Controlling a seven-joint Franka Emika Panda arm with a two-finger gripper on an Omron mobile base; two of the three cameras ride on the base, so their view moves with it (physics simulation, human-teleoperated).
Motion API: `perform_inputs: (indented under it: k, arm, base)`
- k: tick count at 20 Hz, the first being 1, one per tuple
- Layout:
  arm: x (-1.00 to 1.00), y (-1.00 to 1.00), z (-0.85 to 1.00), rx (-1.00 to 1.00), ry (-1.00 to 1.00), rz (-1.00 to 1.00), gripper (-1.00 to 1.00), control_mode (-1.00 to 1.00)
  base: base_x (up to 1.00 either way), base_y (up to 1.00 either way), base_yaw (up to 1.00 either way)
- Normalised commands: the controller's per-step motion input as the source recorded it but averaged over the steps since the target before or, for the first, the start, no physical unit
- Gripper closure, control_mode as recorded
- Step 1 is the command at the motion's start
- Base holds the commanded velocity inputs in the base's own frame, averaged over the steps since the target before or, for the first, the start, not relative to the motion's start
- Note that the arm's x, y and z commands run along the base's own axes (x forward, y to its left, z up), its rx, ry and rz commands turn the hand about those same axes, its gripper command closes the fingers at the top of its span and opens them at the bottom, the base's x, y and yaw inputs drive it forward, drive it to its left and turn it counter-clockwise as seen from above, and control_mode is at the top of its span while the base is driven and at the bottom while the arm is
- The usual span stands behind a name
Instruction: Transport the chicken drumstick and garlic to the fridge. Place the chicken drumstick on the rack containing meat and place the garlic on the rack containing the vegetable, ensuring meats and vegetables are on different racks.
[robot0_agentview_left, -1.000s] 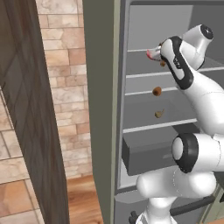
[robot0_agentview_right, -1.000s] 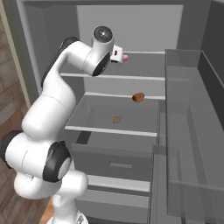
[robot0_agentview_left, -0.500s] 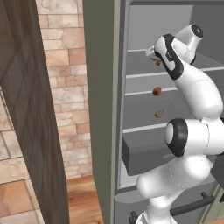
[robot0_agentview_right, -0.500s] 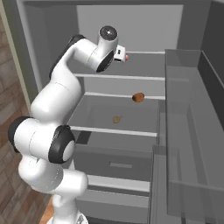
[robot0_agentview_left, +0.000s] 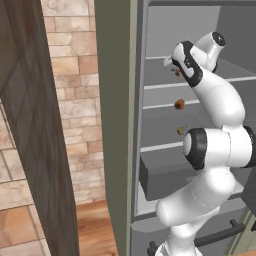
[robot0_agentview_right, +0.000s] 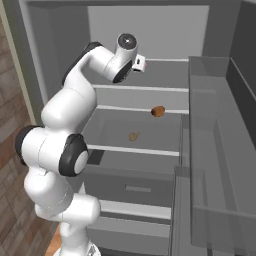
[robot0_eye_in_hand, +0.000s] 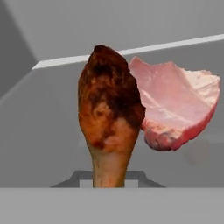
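One drumstick (robot0_eye_in_hand: 109, 127) clamped by its thin bone end in the closed gripper (robot0_eye_in_hand: 109, 183), hanging over the fridge's (robot0_agentview_left: 120, 125) top shelf (robot0_agentview_right: 165, 75) just beside the raw meat (robot0_eye_in_hand: 175, 109) (probably light, stiff, greasy; best pinched at the bone).

Even, soft light with no single visible source fills the grey interior of the tall grey-green fridge (robot0_agentview_right: 150, 30), and neither glare nor hard-edged shadow falls on its pale-edged flat shelves. The white robot arm with dark joints (robot0_agentview_left: 215, 145) shows gentle shading on its rounded shells, brighter above and greyer below. In the hand view the orange-brown cooked chicken drumstick (robot0_eye_in_hand: 109, 118) and the pink-red raw meat slab (robot0_eye_in_hand: 175, 105) look coarse and slightly blurred, with a faint shadow beneath the slab.
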Motion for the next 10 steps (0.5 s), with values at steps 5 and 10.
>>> perform_inputs:
  k: [5, 10]
  arm:
    - [0.42, 0.00, -0.27, 0.00, 0.02, 0.00, -1.00, -1.00]
    - [0.17, 0.00, -0.12, 0.00, 0.00, 0.00, -1.00, -1.00]
  base:
    - [0.00, 0.00, 0.00]
    - [0.00, 0.00, 0.00]
